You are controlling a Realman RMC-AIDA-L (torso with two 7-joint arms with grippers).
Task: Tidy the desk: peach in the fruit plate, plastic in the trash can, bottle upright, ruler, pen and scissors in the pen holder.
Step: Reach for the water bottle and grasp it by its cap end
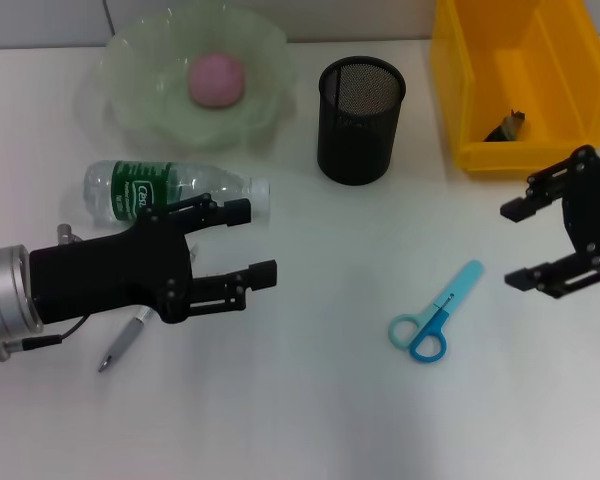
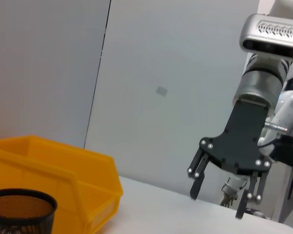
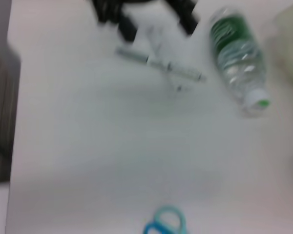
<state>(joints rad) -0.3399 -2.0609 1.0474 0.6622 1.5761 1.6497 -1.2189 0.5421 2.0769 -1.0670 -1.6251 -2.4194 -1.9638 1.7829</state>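
Left end effector (image 1: 248, 242), fingers spread and empty, hovers beside the toppled clear plastic water bottle (image 1: 170, 190) at frame left; right end effector (image 1: 525, 245), likewise released, hangs at right above the white surface (image 1: 330, 400).

The left gripper (image 1: 250, 243) hides most of the pen (image 1: 120, 347). At upper right, the yellow bin (image 1: 460, 90) is cropped; its dark content (image 1: 507, 126) is unidentifiable.

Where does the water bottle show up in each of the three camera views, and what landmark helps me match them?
Head view: the water bottle lies on its side left of centre, below the fruit plate, just above the left gripper.
Left wrist view: not in it.
Right wrist view: the bottle lies near the upper right corner, cap pointing down.
Shared landmark: the pen beside the bottle in head and right wrist views; the left wrist view shares the pen holder and the yellow bin with the head view.
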